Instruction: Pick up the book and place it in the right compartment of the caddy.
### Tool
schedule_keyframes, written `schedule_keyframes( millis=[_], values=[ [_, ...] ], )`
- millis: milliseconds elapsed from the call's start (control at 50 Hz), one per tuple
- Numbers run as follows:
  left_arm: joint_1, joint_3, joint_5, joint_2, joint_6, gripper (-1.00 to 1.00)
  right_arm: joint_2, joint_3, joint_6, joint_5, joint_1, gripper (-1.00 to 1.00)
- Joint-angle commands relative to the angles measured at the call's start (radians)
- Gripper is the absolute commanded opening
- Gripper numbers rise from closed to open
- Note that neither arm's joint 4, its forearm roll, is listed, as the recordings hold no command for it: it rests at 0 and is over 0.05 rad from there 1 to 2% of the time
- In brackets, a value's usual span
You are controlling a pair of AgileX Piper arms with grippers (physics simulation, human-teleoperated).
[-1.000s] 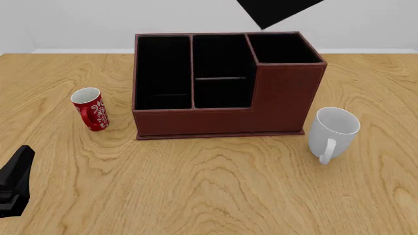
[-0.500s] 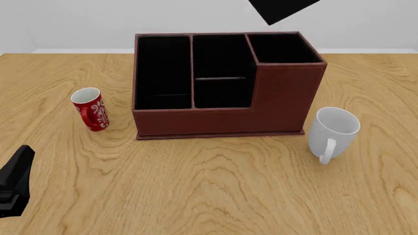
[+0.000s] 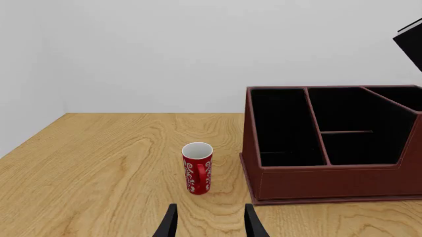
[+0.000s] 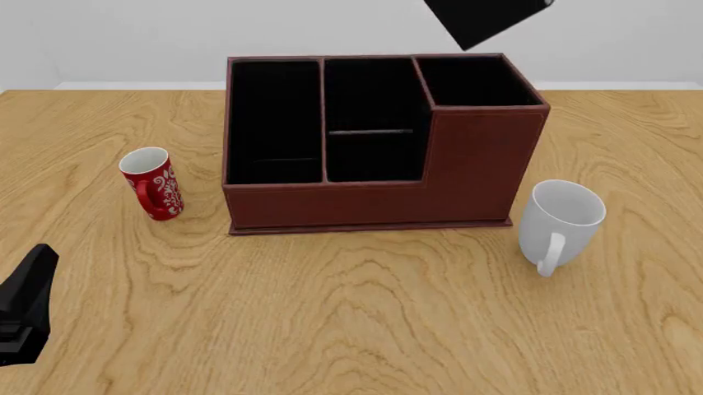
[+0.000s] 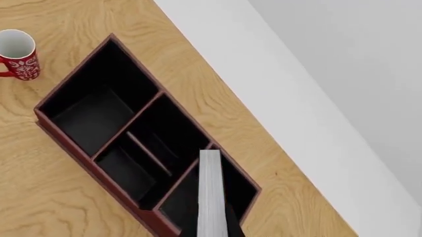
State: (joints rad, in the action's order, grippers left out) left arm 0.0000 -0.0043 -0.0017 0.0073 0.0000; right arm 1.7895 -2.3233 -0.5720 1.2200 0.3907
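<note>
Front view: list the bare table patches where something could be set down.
Bare wood lies in front of the reddish-brown leather-look caddy, between the red patterned mug and white ceramic mug. Gaps between either mug and the caddy are tighter.

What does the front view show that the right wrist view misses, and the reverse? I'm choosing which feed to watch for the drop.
Only the front view shows the white mug to the right of the caddy, and the left gripper low at the left edge, away from everything. Only the right wrist view shows the book edge-on, its white pages over the right compartment, and looks down into the sections. Both show the caddy, the red mug, the table and the book, which the front view has as a tilted black shape above the caddy.
</note>
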Motion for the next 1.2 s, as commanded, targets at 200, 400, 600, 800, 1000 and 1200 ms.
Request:
schedule_keyframes(
  millis=[200,400,600,800,1000,1200],
  values=[
    [0.000,0.000,0.000,0.000,0.000,1.00,0.057,-0.050,0.050,0.000,-0.049,-1.00],
    [0.000,0.000,0.000,0.000,0.000,1.00,0.080,-0.057,0.063,0.000,-0.061,-1.00],
    [0.000,0.000,0.000,0.000,0.000,1.00,0.091,-0.048,0.066,0.000,-0.063,-1.00],
    [0.000,0.000,0.000,0.000,0.000,1.00,0.123,-0.069,0.084,0.000,-0.087,-1.00],
    [0.000,0.000,0.000,0.000,0.000,1.00,0.135,-0.064,0.094,0.000,-0.085,-1.00],
    [0.000,0.000,0.000,0.000,0.000,1.00,0.156,-0.071,0.110,-0.001,-0.092,-1.00]
  ],
)
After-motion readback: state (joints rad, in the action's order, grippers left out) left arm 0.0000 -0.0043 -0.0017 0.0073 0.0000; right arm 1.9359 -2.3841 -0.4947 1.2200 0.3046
